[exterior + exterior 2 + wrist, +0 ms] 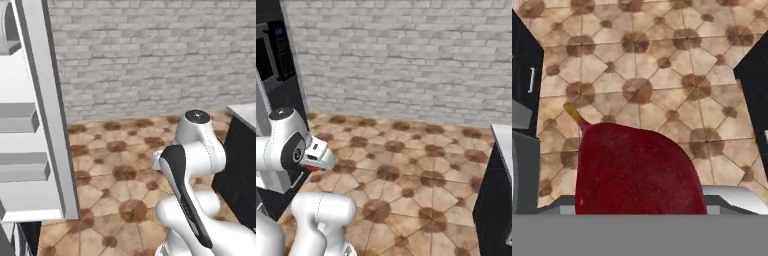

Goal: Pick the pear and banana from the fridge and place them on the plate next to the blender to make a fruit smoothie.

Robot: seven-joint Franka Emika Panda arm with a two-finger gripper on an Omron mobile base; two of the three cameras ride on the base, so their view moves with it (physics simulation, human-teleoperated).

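The dark-red pear (639, 172) sits right in front of the hand camera, its yellowish stem pointing up-left, high above the tiled floor. It sits between both fingertips, so my gripper is shut on it. In the right base view the gripper (310, 168) hangs under the white hand at the left, with a sliver of the red pear (309, 169) showing. The fridge's open white door (35, 125) with grey racks stands at the left of the left base view. The banana, the plate and the blender are out of view.
A dark cabinet with a pale counter top (242, 165) stands at the right, seen also as the dark cabinet (498, 195). A grey brick wall (150, 55) closes the back. Brown tiled floor (406, 165) lies open between. A dark wall oven (271, 50) stands at far left.
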